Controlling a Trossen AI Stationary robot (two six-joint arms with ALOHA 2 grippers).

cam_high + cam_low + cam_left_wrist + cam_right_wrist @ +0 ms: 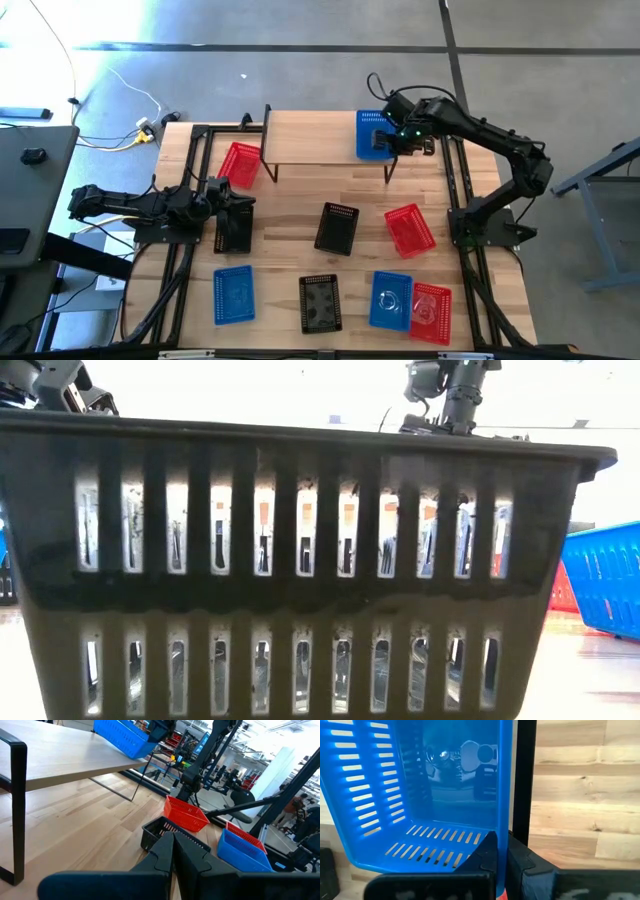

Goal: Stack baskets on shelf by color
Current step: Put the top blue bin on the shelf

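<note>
Grey concrete floor surrounds the wooden table [300,250], which carries the shelf [320,148] along its far edge.

Right gripper [388,140] sits at the shelf's right end, its fingers pinched on the rim of a blue basket [372,135] that rests on the plank; the right wrist view shows the fingers [490,852] closed over that blue wall, with the shelf's black leg [524,780] just beside it.

Left gripper [245,215] waits over the table's left side, clenched and holding nothing, its closed fingers [172,855] pointing across the table.

A red basket [240,163] leans at the shelf's left leg. Mid-table lie a black basket [337,227] and, to its right, a second red basket [410,229]. Another black basket [232,228] lies under the left gripper. Along the near edge, left to right, are a second blue basket [233,294], a third black basket [320,302], a third blue basket [391,300] and a third red basket [431,312], the last two touching.
</note>
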